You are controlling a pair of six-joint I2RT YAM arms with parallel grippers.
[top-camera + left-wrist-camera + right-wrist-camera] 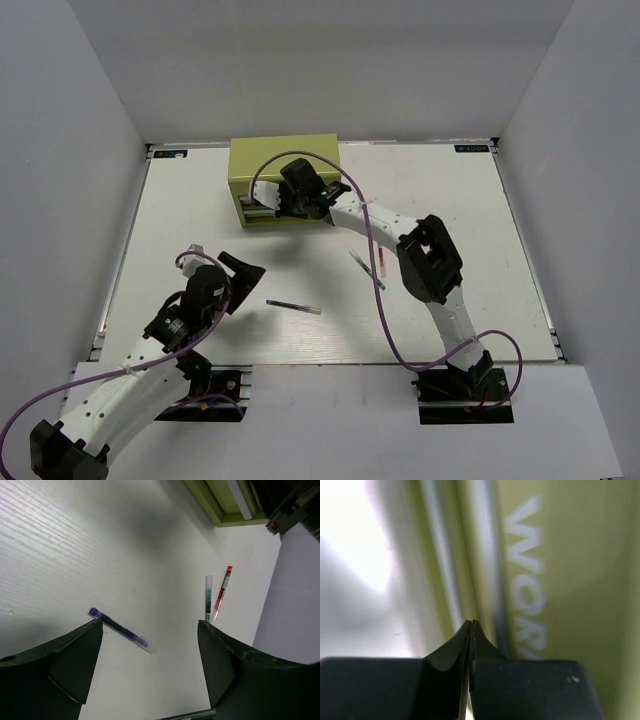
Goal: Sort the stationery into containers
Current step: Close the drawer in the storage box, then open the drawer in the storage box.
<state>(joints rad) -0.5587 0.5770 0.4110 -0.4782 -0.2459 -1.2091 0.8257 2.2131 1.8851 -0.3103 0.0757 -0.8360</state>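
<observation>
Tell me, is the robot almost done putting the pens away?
Not yet. Done: nothing I can see; the inside of the green chest is hidden. In hand: the right hand, pinched shut, is at the chest's front; the left hand hangs open over the table. Left: a purple pen, a teal pen and a red pen lie out on the table.

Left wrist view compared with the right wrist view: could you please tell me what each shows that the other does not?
Only the left wrist: the open left gripper above the table, with a purple-capped pen, a teal pen and a red pen lying on it. Only the right wrist: the right gripper, shut, and white lettering close up. Both: the olive-green chest.
</observation>
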